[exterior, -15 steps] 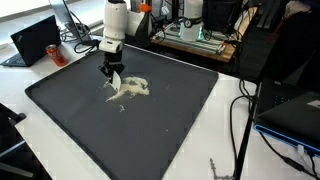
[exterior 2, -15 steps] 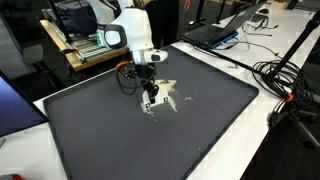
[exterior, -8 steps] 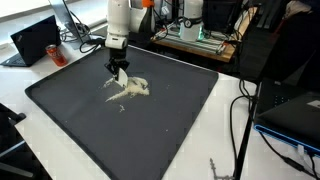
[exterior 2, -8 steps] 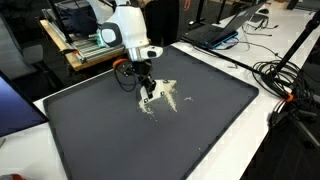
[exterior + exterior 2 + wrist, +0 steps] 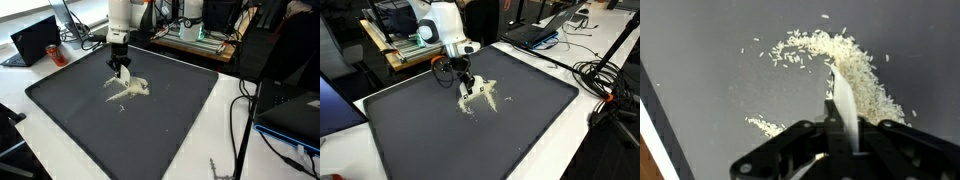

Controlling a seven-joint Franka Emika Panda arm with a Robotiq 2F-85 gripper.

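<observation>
A white tabletop (image 5: 226, 128) carries a large dark grey mat (image 5: 90, 135) with a raised rim, which covers most of it. A loose pile of pale rice grains (image 5: 131, 89) lies on the mat, with a few stray grains (image 5: 765, 124) just beside the main heap. Off the mat, an open laptop (image 5: 33, 40), a red can (image 5: 55, 53) and black cables (image 5: 602, 76) rest on the tabletop.

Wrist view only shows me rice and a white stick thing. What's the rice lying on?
Observer: The rice lies on a big dark mat, and the mat lies on a white table.
Operator: What's next to the mat?
Observer: An open laptop stands on the table just past one corner of the mat.
</observation>
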